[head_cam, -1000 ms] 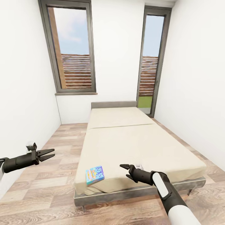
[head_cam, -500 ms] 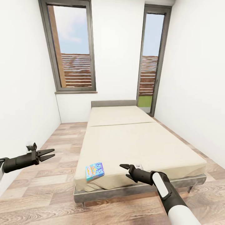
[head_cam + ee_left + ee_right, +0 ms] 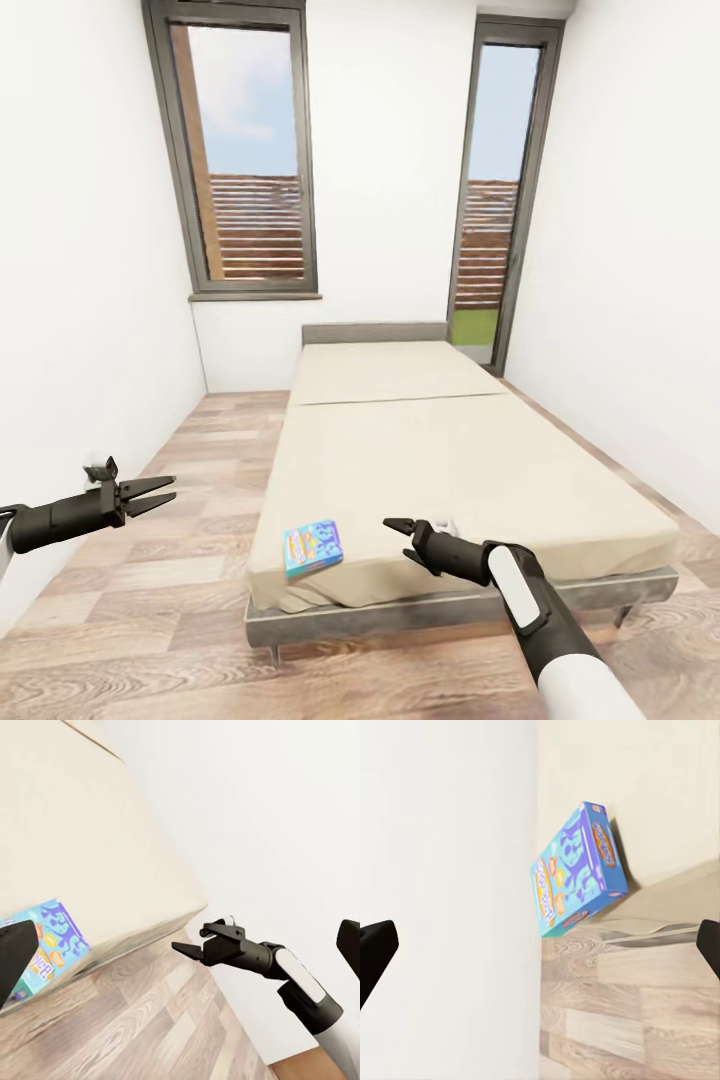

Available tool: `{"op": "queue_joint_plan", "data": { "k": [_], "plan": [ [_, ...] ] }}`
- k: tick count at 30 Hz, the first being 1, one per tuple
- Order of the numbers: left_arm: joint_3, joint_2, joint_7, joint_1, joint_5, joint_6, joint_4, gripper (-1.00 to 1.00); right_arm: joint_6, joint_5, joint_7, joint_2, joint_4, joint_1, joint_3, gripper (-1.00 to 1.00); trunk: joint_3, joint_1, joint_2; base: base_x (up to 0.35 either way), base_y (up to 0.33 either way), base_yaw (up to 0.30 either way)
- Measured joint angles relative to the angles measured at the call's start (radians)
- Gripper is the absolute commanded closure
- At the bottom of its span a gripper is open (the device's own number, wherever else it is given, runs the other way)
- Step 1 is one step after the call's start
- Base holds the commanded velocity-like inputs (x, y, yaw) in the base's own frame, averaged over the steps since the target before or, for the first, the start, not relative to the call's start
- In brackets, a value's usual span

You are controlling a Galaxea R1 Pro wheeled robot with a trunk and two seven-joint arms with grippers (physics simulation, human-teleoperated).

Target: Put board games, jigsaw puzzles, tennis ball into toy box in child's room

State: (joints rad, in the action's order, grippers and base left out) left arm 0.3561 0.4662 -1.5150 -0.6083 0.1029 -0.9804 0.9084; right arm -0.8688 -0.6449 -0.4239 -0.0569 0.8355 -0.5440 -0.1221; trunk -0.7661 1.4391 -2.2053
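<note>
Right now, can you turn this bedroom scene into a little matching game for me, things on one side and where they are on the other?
Things:
1. board game
2. left gripper
3. right gripper
4. bed

Places:
A. open, above the wooden floor
B. open, above the mattress's near edge
C. below the two windows
D. lying on the mattress's near corner

Pairs: 1-D, 2-A, 3-B, 4-C

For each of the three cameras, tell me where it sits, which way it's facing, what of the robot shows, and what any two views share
Head view: on the robot's head, facing forward and down at the bed; left gripper and right gripper, both open.
Left wrist view: near the left gripper, facing across the bed's near corner; its own dark fingertips at the frame edges and the right gripper.
Right wrist view: near the right gripper, facing the bed's corner; its dark fingertips at the edges.
Shared: the board game on the bed.
</note>
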Motion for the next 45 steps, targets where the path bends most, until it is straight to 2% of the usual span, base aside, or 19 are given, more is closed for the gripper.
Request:
{"op": "queue_joint_plan", "data": {
  "k": [12, 16, 31, 45],
  "plan": [
    [0.0, 0.0, 0.0, 0.0, 0.0, 0.0, 0.0, -1.0, 0.001, 0.0, 0.001, 0.001, 0.005, 0.0, 0.043, -1.0, 0.009, 0.0, 0.0, 0.0, 0.0, 0.174],
    [0.0, 0.0, 0.0, 0.0, -0.001, 0.0, 0.0, -1.0, 0.001, 0.0, 0.0, 0.001, 0.005, 0.0, 0.046, -1.0, 0.003, 0.008, -0.014, 0.0, 0.0, 0.027],
    [0.0, 0.0, 0.0, 0.0, 0.005, 0.0, 0.0, -1.0, 0.002, 0.0, -0.001, 0.002, 0.005, 0.0, 0.047, -1.0, 0.003, 0.008, -0.014, 0.0, 0.0, 0.003],
    [0.004, 0.0, 0.0, 0.0, 0.006, 0.0, 0.0, -1.0, 0.003, 0.0, -0.003, 0.002, 0.005, 0.0, 0.047, -1.0, -0.041, 0.061, -0.112, 0.0, 0.0, 0.0]
  ]
}}
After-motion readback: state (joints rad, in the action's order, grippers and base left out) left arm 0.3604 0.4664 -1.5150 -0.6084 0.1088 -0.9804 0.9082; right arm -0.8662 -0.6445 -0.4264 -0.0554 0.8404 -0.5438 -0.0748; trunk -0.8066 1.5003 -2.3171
